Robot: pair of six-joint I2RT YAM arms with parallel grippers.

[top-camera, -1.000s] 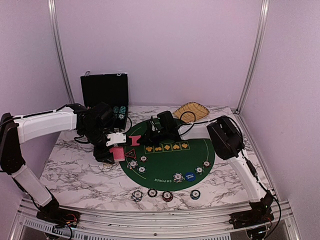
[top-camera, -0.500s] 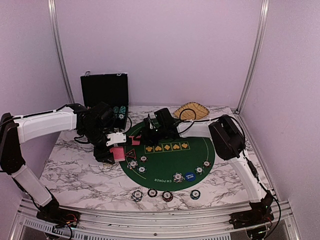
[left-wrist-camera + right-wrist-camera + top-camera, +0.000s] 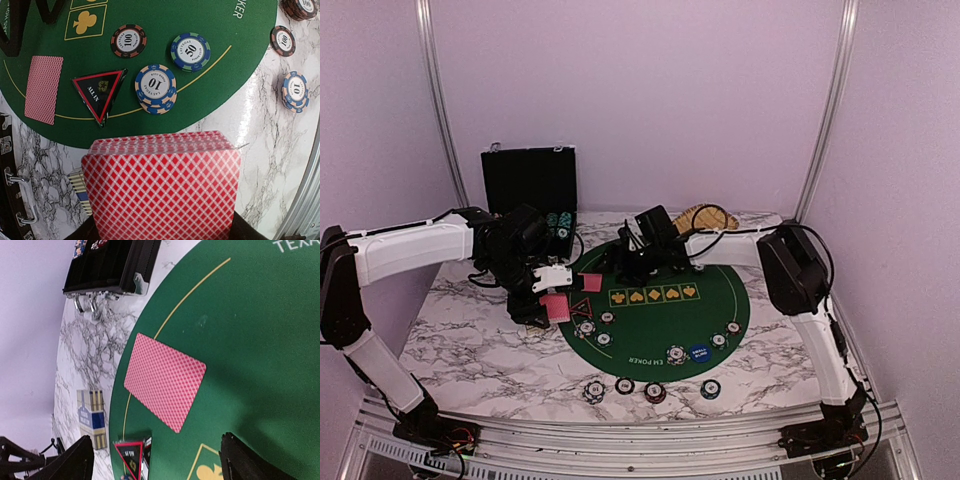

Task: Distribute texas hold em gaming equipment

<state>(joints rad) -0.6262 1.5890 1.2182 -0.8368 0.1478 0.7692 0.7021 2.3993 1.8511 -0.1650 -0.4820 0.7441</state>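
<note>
An open black case (image 3: 529, 180) and woven basket (image 3: 711, 214) sit far back on the marble table (image 3: 470, 345).

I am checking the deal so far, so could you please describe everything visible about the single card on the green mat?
The single card lies flat and face down near the edge of the green mat, one corner covering its yellow curved line. The back shows a pink-red diamond lattice with rounded corners; it looks thin and unbent. The black-and-red triangular marker sits close beside it without touching. Only the mat touches it.

100 chip (image 3: 128, 41) | 50 chip (image 3: 190, 51) | 10 chip (image 3: 155, 86) | marker (image 3: 99, 92): ALL IN
</note>
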